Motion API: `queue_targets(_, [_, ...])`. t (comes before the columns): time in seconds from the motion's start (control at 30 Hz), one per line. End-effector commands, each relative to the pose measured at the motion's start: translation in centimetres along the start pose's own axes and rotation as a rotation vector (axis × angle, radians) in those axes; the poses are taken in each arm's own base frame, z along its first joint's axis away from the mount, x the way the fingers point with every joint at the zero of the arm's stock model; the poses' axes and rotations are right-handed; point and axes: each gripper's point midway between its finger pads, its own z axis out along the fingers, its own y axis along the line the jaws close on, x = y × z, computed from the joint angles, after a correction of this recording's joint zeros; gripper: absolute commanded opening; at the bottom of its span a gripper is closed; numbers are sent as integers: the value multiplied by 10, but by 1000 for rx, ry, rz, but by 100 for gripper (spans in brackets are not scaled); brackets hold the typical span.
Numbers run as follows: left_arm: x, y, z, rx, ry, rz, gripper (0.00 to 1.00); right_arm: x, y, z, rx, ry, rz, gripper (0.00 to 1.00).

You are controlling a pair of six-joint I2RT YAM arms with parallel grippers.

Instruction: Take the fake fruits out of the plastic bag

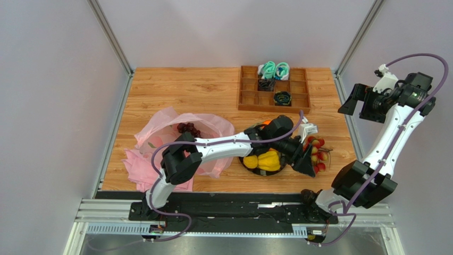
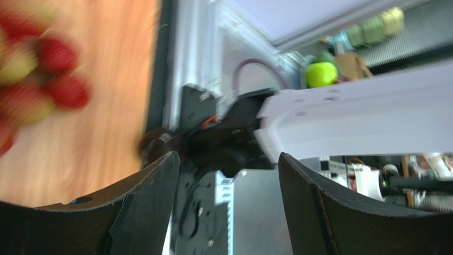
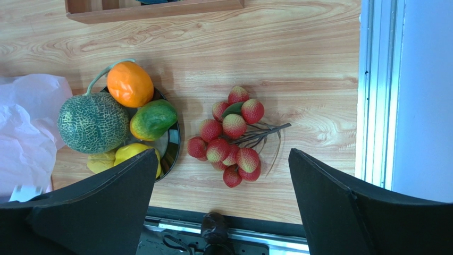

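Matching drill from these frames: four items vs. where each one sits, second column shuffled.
Items:
1. netted melon
2. red berries
3. dark grapes
4. teal items

Places:
A. in the wooden tray
B. on the bare table, beside the dark plate
C. inside the plastic bag
D. on the dark plate

Pairs: 1-D, 2-B, 3-C, 4-A
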Motion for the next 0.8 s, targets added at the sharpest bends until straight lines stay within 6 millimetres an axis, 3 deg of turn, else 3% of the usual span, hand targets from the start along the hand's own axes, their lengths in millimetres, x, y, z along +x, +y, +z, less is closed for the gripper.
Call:
queue_targets(0.0, [-7, -45, -6, 310, -62, 229, 77, 19, 18, -10, -48, 52, 90, 99])
queue_targets(0.1, [21, -52, -17, 454, -57, 418, 77, 22, 21, -10, -58, 51, 92, 99])
queue_targets(0.23, [49, -37, -2, 467, -23, 591, 78, 23, 23, -10, -66, 48, 97, 99])
queue_targets(0.43, [55, -8, 22, 460, -51, 697, 78, 35, 30, -13, -78, 68, 96, 99])
queue_targets(0.6, [53, -1, 41, 458, -51, 791, 76, 41, 38, -14, -106, 67, 116, 98])
queue_targets(0.77, [69, 18, 45, 434, 30, 880, 77, 46, 44, -15, -121, 59, 125, 98])
